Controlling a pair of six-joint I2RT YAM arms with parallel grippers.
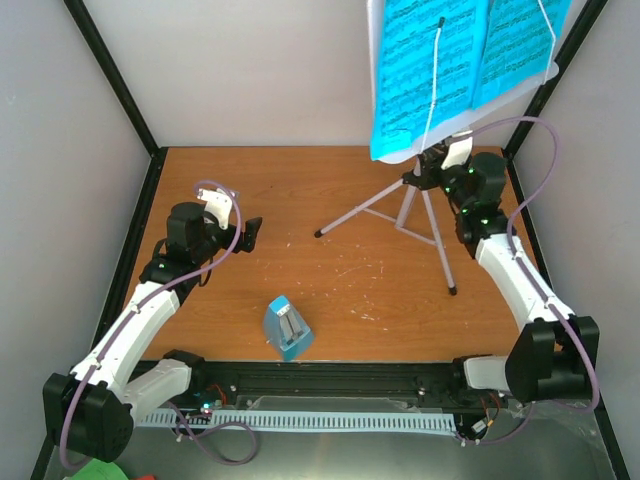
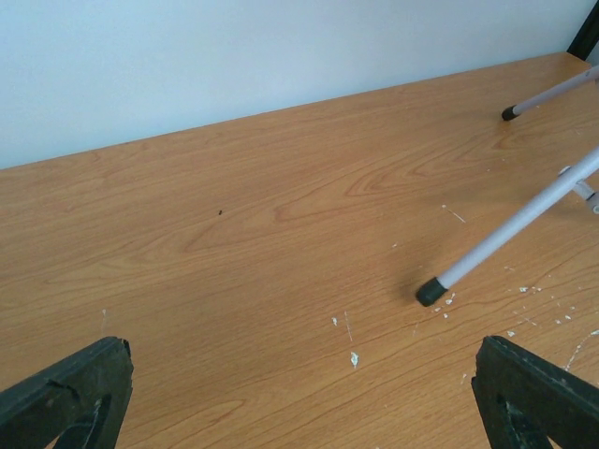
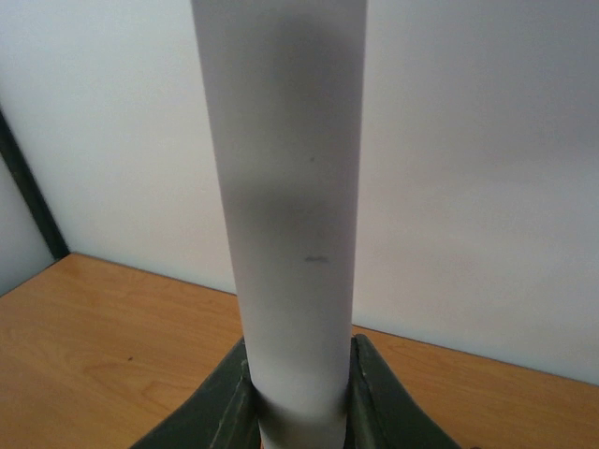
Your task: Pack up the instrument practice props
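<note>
The grey tripod music stand (image 1: 402, 206) stands at the back right of the wooden table, with bright-blue sheet-music pages (image 1: 440, 70) on its desk high above. My right gripper (image 1: 425, 172) is shut on the stand's upright pole (image 3: 290, 234), just above the tripod hub. Its dark fingers (image 3: 215, 412) press both sides of the pole. The light-blue pyramid metronome (image 1: 288, 328) sits near the front middle of the table. My left gripper (image 1: 250, 232) hangs open over bare wood at the left, holding nothing. One stand leg (image 2: 505, 234) reaches in ahead of its right finger (image 2: 533, 398).
White walls and black frame posts (image 1: 115, 75) close in the table at the back and both sides. A white cable rail (image 1: 300, 420) runs along the near edge between the arm bases. Small white flecks (image 2: 354, 358) dot the wood.
</note>
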